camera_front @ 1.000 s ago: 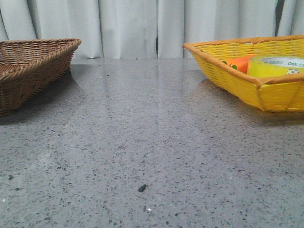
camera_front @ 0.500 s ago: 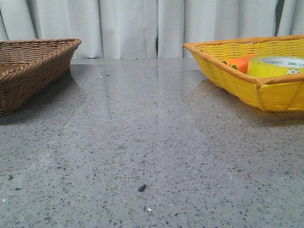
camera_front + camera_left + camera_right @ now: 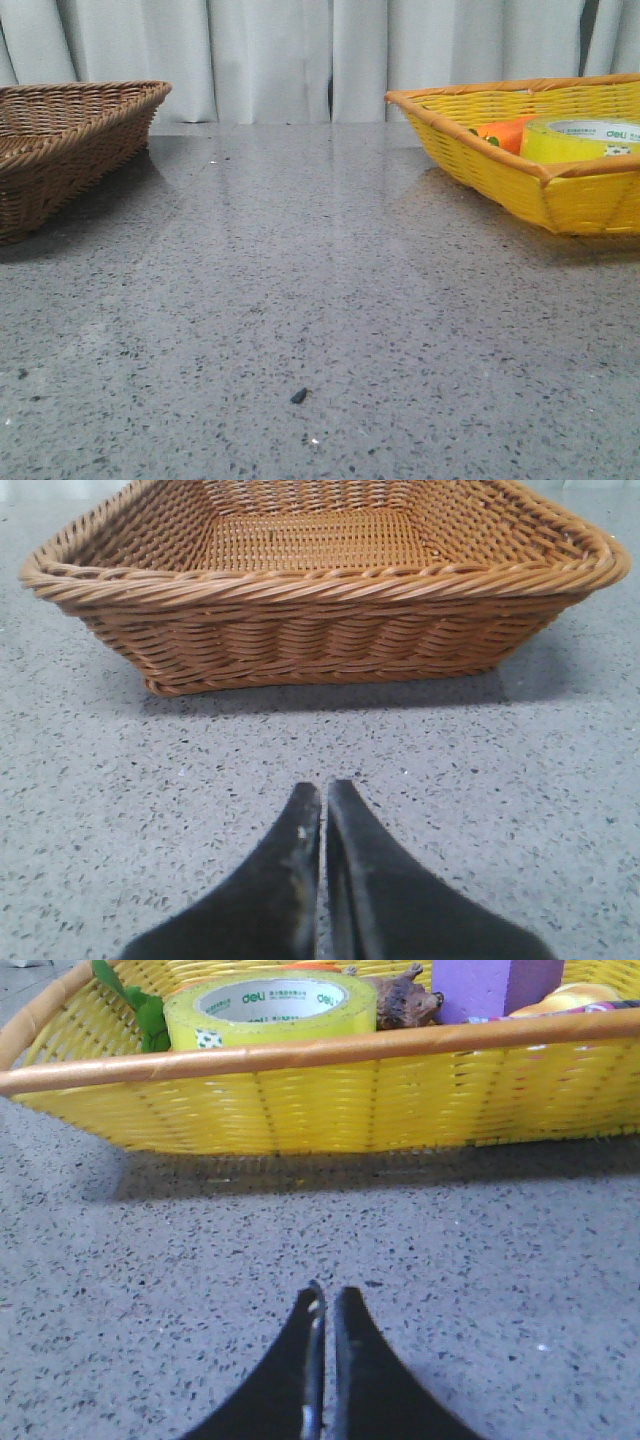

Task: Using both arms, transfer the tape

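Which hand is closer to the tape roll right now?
Right. The right hand faces the yellow basket holding the tape roll; the left hand faces the brown wicker basket.

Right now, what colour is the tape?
The tape is yellow with a white middle, clearest in the right wrist view.

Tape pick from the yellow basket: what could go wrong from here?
1. The tape sits behind the yellow basket rim; a low approach by the right end effector may hit it.
2. A brown animal toy and green leaves crowd the roll, so a finger could snag them.
3. Both end effectors, the left end effector too, are shut; they must open first.
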`<state>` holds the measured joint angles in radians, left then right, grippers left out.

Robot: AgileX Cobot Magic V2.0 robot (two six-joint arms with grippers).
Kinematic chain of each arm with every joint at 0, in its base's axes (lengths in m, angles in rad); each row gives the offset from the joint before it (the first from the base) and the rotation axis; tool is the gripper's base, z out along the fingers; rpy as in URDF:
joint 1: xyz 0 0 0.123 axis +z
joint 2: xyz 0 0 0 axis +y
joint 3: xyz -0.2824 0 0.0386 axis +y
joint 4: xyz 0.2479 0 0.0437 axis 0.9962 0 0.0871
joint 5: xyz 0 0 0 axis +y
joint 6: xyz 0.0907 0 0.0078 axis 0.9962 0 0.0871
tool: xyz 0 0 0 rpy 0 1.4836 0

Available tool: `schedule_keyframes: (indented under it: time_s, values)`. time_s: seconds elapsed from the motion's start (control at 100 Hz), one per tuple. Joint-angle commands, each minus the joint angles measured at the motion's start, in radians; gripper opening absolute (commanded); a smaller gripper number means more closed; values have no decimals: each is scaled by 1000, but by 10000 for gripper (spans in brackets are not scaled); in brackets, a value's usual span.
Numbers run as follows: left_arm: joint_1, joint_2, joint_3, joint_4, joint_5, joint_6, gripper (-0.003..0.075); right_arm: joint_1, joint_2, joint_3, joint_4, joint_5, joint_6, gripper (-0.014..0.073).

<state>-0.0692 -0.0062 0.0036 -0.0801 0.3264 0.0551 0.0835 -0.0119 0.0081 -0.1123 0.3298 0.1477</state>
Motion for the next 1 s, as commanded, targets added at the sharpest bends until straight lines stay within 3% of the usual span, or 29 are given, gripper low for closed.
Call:
schedule_keyframes:
  time_s: [0.0, 0.36, 0.49, 0.56, 0.67, 0.78, 0.9, 0.99]
  values:
    - [2, -29, 8, -9, -56, -8, -21, -5, -18, 24, -2, -36, -10, -68]
    - [2, -29, 8, -9, -56, -8, -21, -5, -18, 24, -4, -41, -10, -68]
    - [2, -29, 8, -25, -92, -8, -21, -5, -18, 24, -36, -149, -10, -68]
    - [2, -29, 8, -158, -153, -10, -21, -5, -18, 24, -1, -296, -6, -68]
    - [2, -29, 8, -636, -228, -10, -21, -5, -18, 24, 158, -532, -6, -68]
    - [2, -29, 8, -930, -296, -10, -21, -5, -18, 20, 303, -567, -6, -68]
    - [2, -29, 8, -986, -361, -10, -21, -5, -16, 12, 502, -552, -6, -67]
    - [2, -29, -1, -983, -393, -8, -20, -5, -9, -35, 529, -558, -6, -67]
